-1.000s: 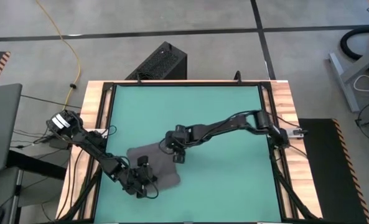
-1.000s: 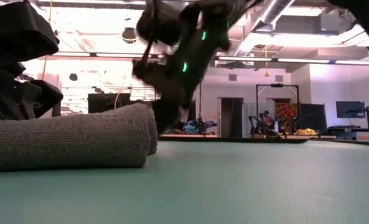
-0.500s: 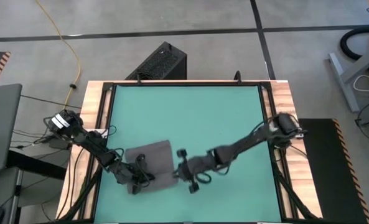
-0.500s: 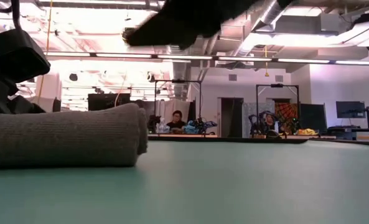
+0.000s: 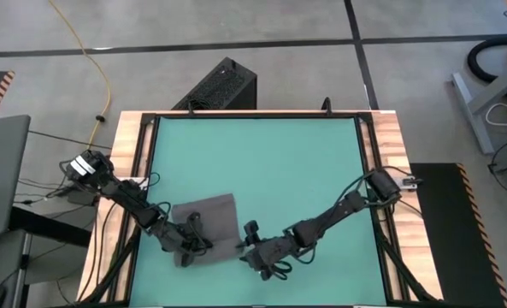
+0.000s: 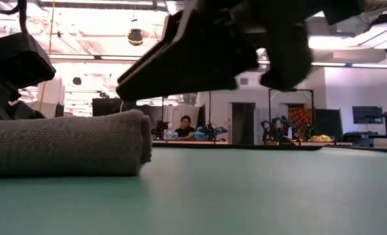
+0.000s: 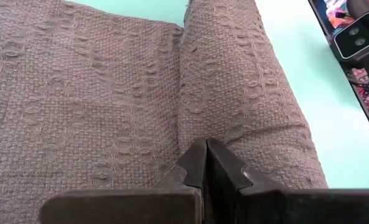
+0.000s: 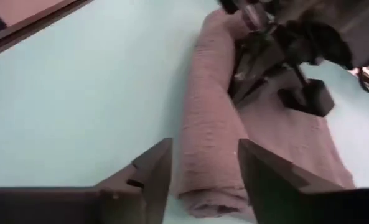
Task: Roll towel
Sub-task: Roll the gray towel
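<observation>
A: Green worktop, workshop beyond. The towel lies partly rolled at its near left.

B: Risk?

A: Left gripper, fingers shut, presses the roll. Right gripper, fingers apart and empty, could nudge the end and loosen it. Roll's axis runs left-right.

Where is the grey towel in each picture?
High view: the dark grey soft cloth towel lies near the table's front edge, left of middle.
Low view: a thick roll at the left.
Left wrist view: it fills the picture, beyond the shut left gripper.
Right wrist view: the roll runs ahead of the open right gripper.
Shared landmark: the green table mat.
</observation>
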Controlling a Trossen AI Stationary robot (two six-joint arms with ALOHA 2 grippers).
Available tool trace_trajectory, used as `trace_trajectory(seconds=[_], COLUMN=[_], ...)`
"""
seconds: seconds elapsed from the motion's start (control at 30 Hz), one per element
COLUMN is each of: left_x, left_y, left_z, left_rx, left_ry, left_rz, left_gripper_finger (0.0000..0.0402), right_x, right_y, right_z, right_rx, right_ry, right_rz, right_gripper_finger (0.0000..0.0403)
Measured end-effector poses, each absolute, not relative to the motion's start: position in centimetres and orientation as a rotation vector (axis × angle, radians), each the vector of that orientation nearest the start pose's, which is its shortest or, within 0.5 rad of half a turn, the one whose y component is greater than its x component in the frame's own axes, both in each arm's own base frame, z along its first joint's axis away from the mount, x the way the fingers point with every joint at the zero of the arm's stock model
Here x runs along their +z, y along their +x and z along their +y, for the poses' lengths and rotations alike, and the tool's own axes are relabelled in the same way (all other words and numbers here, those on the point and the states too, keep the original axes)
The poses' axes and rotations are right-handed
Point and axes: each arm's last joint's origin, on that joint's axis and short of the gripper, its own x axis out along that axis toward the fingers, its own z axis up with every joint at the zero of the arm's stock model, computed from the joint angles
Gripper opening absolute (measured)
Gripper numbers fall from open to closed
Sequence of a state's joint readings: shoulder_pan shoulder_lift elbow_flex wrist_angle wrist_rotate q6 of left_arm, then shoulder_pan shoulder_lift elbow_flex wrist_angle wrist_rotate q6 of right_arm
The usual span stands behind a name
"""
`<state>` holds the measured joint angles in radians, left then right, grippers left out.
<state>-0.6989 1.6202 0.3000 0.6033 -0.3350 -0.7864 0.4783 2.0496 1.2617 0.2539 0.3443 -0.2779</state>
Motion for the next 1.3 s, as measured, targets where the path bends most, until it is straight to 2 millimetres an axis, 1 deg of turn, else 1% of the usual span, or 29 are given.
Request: trace_trajectory(seconds=[0.03,0.17,0.33,0.4,0.5,0.57,0.63,0.7,0.8,0.83,0.97,1.07,1.17,1.23,1.3], left_x=[8.2,8.2,8.3,8.4,8.8,9.2,9.9,10.5,11.4,11.7,13.0,13.5,13.4,13.5,13.7], left_y=[17.8,17.8,17.8,17.8,17.8,17.7,17.7,17.6,17.0,16.8,16.2,15.9,15.9,16.1,16.4], left_z=[-13.6,-13.6,-13.6,-13.6,-13.6,-13.6,-13.5,-13.2,-12.7,-12.5,-11.7,-11.2,-10.7,-10.5,-10.5], left_rx=[-0.084,-0.089,-0.09,-0.096,-0.114,-0.128,-0.141,-0.133,-0.106,-0.093,-0.049,-0.001,0.043,0.055,0.04], left_ry=[-0.399,-0.401,-0.407,-0.41,-0.42,-0.411,-0.407,-0.397,-0.372,-0.366,-0.347,-0.313,-0.296,-0.294,-0.281], left_rz=[0.716,0.718,0.717,0.717,0.713,0.708,0.684,0.681,0.688,0.689,0.656,0.633,0.643,0.635,0.607], left_gripper_finger=[0.0,0.0,0.0,0.0,0.0,0.0,0.0,0.0,0.0,0.0,0.0,0.0,0.0,0.0,0.0], right_x=[15.8,13.7,10.9,10.2,9.9,9.5,9.5,9.5,9.5,9.7,10.6,11.7,12.2,12.5,12.7], right_y=[39.4,39.9,40.7,41.0,41.3,41.5,41.7,41.9,42.1,42.1,42.3,42.4,42.8,43.3,43.6], right_z=[19.3,19.0,18.6,18.4,17.8,17.2,16.9,16.6,16.2,16.1,15.1,14.1,12.8,11.9,11.1], right_rx=[0.201,0.199,0.202,0.194,0.179,0.165,0.173,0.205,0.247,0.265,0.341,0.409,0.459,0.457,0.418], right_ry=[-0.487,-0.495,-0.49,-0.491,-0.462,-0.403,-0.37,-0.333,-0.267,-0.245,-0.086,0.113,0.35,0.485,0.573], right_rz=[0.475,0.508,0.516,0.512,0.531,0.543,0.549,0.548,0.555,0.558,0.578,0.621,0.692,0.736,0.773], right_gripper_finger=[0.0218,0.0251,0.0255,0.0255,0.0251,0.0235,0.0203,0.0158,0.0076,0.0064,0.0064,0.0064,0.0064,0.0064,0.0064])
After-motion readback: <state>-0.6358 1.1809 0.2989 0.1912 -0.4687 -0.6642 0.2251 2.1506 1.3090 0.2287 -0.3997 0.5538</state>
